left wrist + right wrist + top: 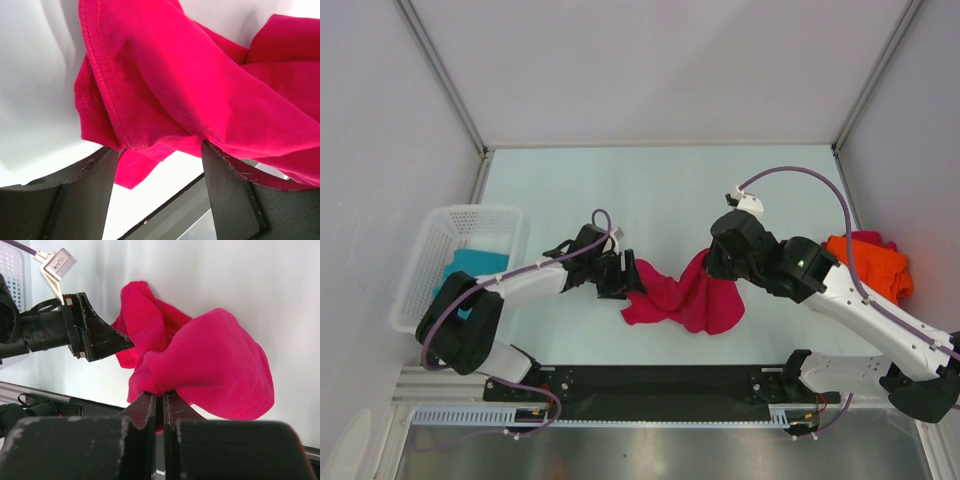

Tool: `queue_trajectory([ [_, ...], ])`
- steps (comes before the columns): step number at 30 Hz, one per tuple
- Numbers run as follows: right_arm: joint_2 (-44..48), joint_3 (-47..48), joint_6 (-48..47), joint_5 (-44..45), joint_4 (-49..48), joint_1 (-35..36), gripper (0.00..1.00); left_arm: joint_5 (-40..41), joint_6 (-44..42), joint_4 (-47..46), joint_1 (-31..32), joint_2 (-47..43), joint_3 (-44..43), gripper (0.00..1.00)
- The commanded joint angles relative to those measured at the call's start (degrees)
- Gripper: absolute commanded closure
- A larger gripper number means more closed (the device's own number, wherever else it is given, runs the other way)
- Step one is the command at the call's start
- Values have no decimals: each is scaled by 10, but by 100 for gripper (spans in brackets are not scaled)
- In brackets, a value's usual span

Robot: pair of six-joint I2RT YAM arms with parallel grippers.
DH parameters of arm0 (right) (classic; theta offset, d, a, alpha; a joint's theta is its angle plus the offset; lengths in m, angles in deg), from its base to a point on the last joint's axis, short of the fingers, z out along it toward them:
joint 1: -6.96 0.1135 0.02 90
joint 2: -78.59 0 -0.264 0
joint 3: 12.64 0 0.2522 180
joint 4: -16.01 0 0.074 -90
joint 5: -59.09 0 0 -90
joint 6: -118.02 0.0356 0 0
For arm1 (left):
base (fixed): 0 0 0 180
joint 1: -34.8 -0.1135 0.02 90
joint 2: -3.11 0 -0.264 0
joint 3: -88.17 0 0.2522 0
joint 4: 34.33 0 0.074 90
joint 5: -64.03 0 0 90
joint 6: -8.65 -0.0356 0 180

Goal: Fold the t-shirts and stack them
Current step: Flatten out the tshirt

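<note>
The crimson-pink shirt (685,295) lies bunched near the front middle of the counter (660,190), between the two arms. The right tool (710,262) is closed tight on a fold at the shirt's right side. In the right wrist view its fingers (147,407) meet with the cloth (215,365) pinched between them, and the cloth billows up and away from the pinch.

The left tool (625,275) is at the shirt's left edge with its jaws standing wide. In the left wrist view a stitched hem of the shirt (200,90) hangs down into the gap between the two dark fingers (227,195). The cloth touches the right finger, but the jaws do not clamp it.

The orange shirt (868,265) sits crumpled at the right edge of the counter, behind the right arm. The teal shirt (480,265) lies inside the white mesh basket (430,235) at the left edge.
</note>
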Motion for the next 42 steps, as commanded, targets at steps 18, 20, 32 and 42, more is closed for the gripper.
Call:
queue_trajectory([
  [18,4,-11,-8,-11,-33,-12,100,25,27,-20,17,-41,21,29],
  [20,0,-12,-9,-14,-36,-12,100,27,32,-31,21,-37,31,29],
  [32,-3,-11,-10,-17,-35,-14,100,20,37,-54,32,0,21,93],
  [42,-5,-10,-11,-17,-35,-16,100,39,23,-16,32,-28,-4,100],
])
